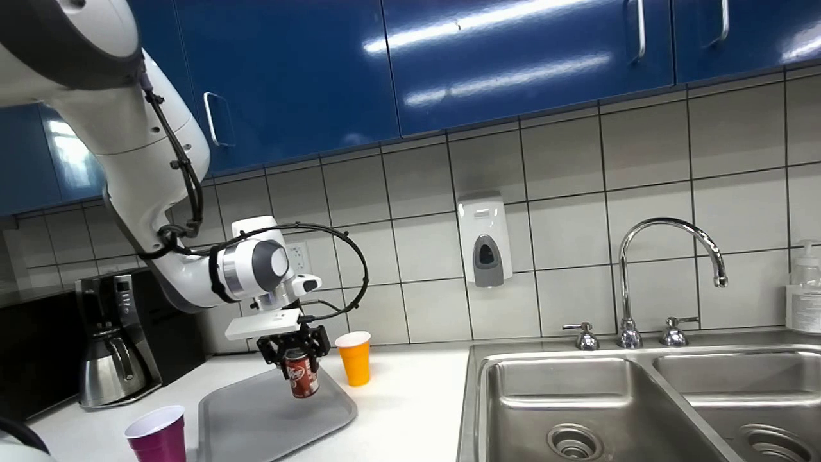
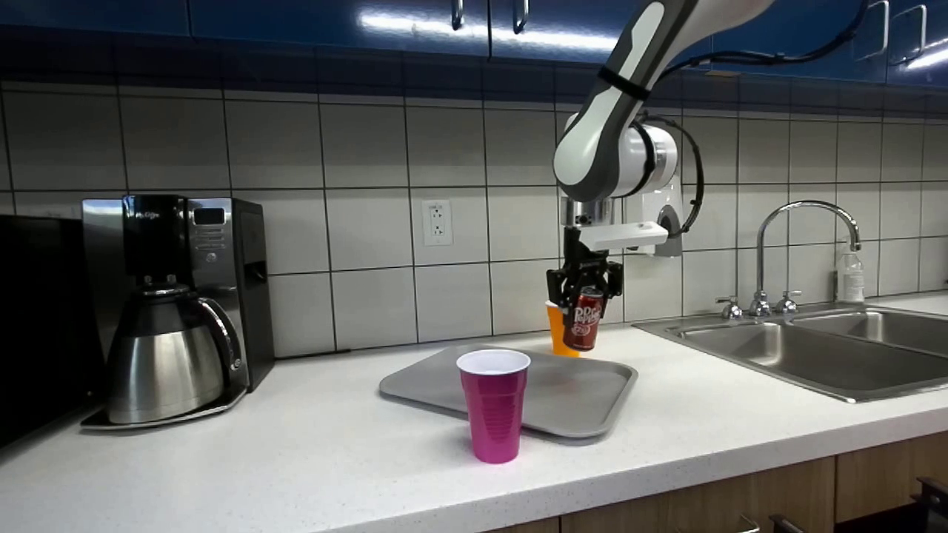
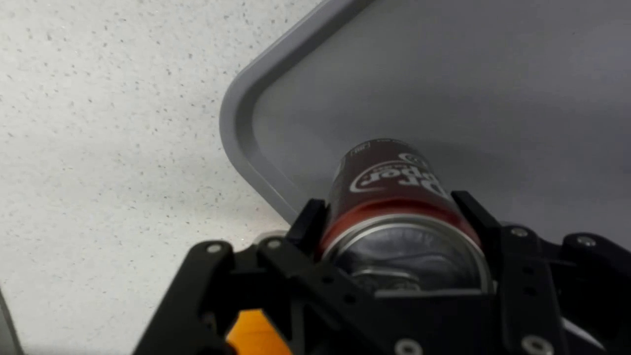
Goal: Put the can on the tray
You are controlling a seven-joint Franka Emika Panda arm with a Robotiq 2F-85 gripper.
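The red can [image 1: 303,378] with pale lettering is held in the air above the tray and tilted a little; it also shows in an exterior view [image 2: 583,326]. In the wrist view the can's [image 3: 384,180] silvery top faces the camera, with a finger on each side. My gripper [image 3: 389,201] is shut on the can near its top; the gripper [image 1: 300,367] points down. The light-grey tray [image 1: 250,417] lies flat on the counter, also in an exterior view [image 2: 574,407]. In the wrist view the tray's [image 3: 517,74] rounded corner lies beyond the can.
An orange cup [image 1: 356,360] stands beside the tray, behind the gripper. A purple cup [image 2: 495,414] stands at the tray's front edge. A coffee maker [image 2: 170,333] stands at one end of the counter, the steel sink [image 1: 571,410] at the other. Blue cabinets [image 1: 288,77] hang above.
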